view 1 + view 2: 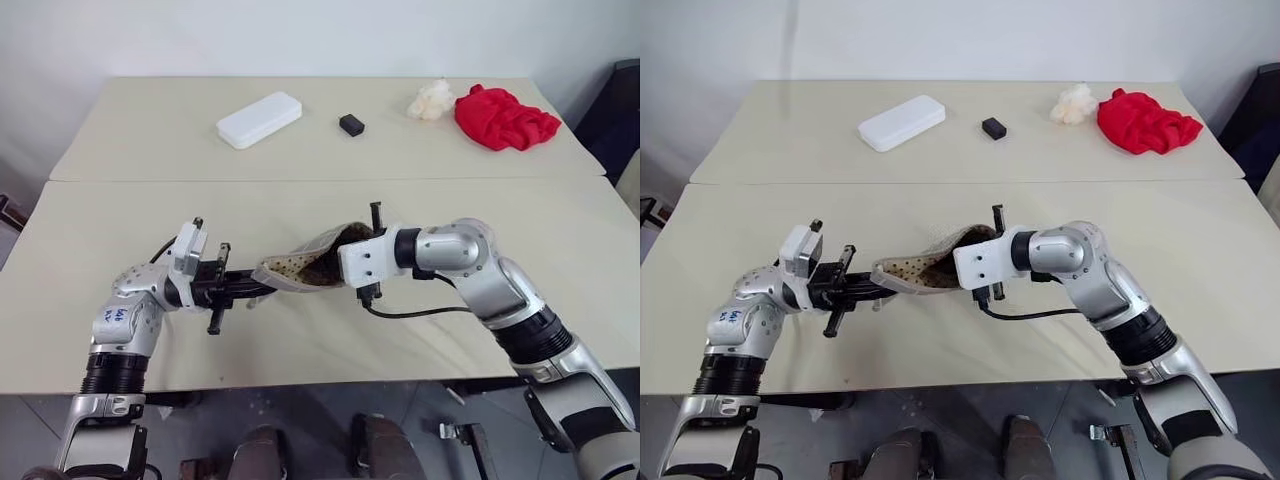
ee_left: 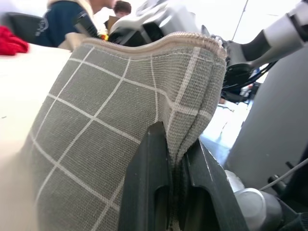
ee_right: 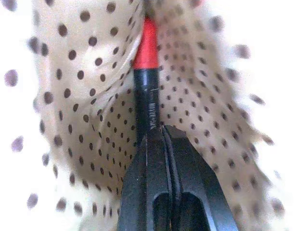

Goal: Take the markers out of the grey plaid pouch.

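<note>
Left gripper: pressed together on the closed end of the grey plaid pouch, holding it above the worktop.
Left wrist view: plaid cloth pinched between the two black fingers; the zip edge runs along the top; people stand in the background.
Grey plaid pouch: hangs between the two grippers at the middle of the near worktop, mouth open toward 3 o'clock, dotted lining showing.
Right gripper: reaches into the pouch mouth, its fingers closed beside the dark marker.
Right wrist view: the marker's red tip points deeper into the lining; the head views hide this.
Far worktop, 11 to 1 o'clock: white case, small black block, cream lump, red cloth.
</note>
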### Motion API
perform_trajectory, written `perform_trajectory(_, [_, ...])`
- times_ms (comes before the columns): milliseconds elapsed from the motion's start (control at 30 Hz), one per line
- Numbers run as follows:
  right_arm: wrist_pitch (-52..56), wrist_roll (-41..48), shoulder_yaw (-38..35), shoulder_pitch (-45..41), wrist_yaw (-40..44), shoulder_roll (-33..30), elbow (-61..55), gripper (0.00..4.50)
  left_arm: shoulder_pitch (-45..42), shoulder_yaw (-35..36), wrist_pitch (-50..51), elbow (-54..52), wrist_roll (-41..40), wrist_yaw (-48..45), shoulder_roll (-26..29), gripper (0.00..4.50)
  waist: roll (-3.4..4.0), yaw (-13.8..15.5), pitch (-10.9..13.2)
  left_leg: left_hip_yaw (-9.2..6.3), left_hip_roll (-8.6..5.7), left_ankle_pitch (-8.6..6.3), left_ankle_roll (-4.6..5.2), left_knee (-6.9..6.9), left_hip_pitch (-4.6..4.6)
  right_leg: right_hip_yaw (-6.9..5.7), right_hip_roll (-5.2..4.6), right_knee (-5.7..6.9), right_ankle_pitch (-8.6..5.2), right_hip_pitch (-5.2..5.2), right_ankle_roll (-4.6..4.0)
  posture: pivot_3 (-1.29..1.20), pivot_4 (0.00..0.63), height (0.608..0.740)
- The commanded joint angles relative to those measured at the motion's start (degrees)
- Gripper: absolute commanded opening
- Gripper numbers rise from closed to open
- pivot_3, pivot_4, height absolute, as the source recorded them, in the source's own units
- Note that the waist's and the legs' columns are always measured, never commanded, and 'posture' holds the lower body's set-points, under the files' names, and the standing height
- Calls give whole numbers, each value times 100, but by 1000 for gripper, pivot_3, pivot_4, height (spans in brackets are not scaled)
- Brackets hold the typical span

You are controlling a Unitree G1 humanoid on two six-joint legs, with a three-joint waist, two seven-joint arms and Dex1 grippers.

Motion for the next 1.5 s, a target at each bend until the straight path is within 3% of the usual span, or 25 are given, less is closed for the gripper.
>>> perform_trajectory(33, [188,464,-369,104,46,-21,-379,38,59,117,-103,-10,-6,20,102,0,0,12,0,0,0,0,0,1,0,0,-1,0,0,0,0,0,150,740])
perform_trajectory(233, [534,653,-427,309,102,-48,-666,38,79,76,-50,3,-27,41,139,0,0,8,0,0,0,0,0,2,0,0,-1,1,0,1,0,0,150,740])
perform_trajectory(333, [1418,849,-319,360,51,263,-1002,38,57,4,51,-83,-90,-16,108,0,0,8,0,0,0,0,0,2,0,0,-1,2,0,0,0,0,150,740])
perform_trajectory(467, [1740,776,-128,344,164,253,-1269,881,-3,-90,190,-233,-178,-87,37,0,0,10,0,0,0,0,0,1,0,0,0,3,0,-1,0,0,150,740])
perform_trajectory(700, [1895,855,-284,157,548,-343,-1431,3184,-201,-428,626,-609,-392,-354,-173,0,0,33,0,-1,-2,-1,1,4,-2,0,-2,2,0,1,0,0,150,740])
perform_trajectory(933, [3122,1554,-409,-35,1488,-1235,-1962,3184,-271,-699,702,-574,-458,-522,-478,0,0,20,0,-1,-1,0,1,2,0,1,0,2,0,0,0,0,150,740])
perform_trajectory(1167, [3963,1634,-150,-419,2030,-2033,-2066,3184,-255,-596,363,-212,-244,-356,-664,0,5,34,3,-1,-2,-2,3,5,-1,4,-2,-1,0,0,0,0,150,740])
perform_trajectory(1500, [4742,1192,847,-606,1414,-1390,-1995,3184,-324,-617,-2465,1441,950,-286,-781,0,2,36,1,-1,-2,-2,3,10,-1,2,-4,4,0,0,0,0,150,740])
